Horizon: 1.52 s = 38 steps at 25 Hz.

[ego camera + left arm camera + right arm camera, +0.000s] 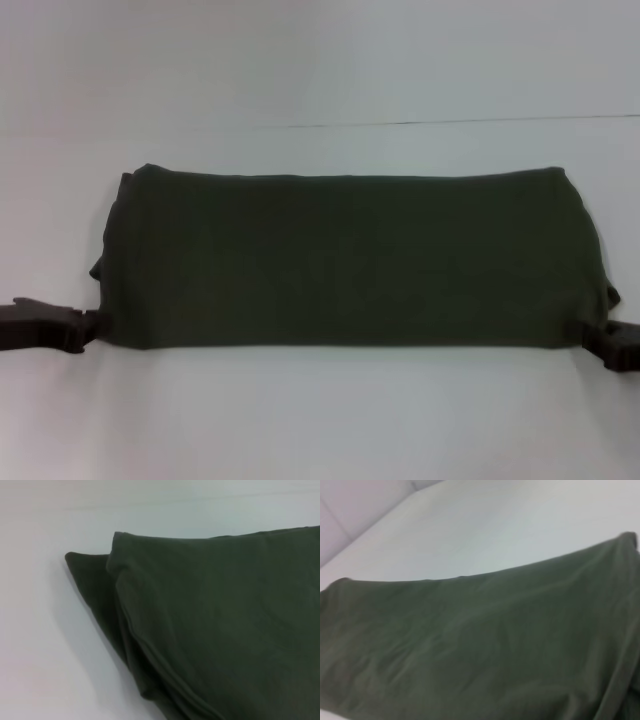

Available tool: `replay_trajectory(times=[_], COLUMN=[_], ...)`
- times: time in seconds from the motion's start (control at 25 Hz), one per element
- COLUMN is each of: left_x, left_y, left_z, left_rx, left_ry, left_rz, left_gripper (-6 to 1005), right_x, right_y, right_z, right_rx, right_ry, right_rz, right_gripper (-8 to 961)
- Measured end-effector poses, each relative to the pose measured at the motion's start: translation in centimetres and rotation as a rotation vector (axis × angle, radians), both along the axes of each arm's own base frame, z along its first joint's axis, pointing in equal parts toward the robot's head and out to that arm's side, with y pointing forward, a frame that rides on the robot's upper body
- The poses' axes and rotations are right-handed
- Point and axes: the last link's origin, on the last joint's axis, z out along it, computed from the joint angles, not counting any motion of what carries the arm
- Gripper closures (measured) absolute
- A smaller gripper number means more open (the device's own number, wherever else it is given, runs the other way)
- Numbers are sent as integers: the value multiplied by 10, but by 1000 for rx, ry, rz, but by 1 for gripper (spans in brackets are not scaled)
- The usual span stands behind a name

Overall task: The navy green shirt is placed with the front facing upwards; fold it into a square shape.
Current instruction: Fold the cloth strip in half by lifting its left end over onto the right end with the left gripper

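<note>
Now folded shirt, left pincer touching

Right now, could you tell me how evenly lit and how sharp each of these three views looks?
Head view: soft, even light, the navy green shirt only mildly blurred; left claw and right claw dark at its near corners. Left wrist view: folded layers fairly crisp, a faint shadow on the table. Right wrist view: cloth smeared, the softest.

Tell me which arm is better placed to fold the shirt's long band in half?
Neither clearly. The left gripper sits at the navy green shirt's near-left corner, the right gripper at its near-right corner; both are equally close. Either could carry its end across.
</note>
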Motion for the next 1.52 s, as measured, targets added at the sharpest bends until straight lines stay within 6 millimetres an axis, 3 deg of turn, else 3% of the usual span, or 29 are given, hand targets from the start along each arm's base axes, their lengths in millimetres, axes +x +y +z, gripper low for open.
replay_trajectory(times=[0.48, 0.84, 1.12, 1.52], left_x=[-15, -31, -34, -31], left_y=[-40, -82, -91, -88], left_z=[13, 31, 27, 23], left_rx=[-48, -35, -54, -66], left_ry=[-58, -113, -126, -137], left_rz=[-16, -7, -1, -11], left_gripper=[972, 969, 966, 962], right_x=[-8, -7, -7, -8], right_y=[-41, -54, -57, -60], right_z=[8, -1, -4, -5], right_rx=[-27, -73, -95, -109], right_ry=[37, 31, 25, 21], right_rz=[185, 204, 213, 240], right_gripper=[881, 880, 881, 876])
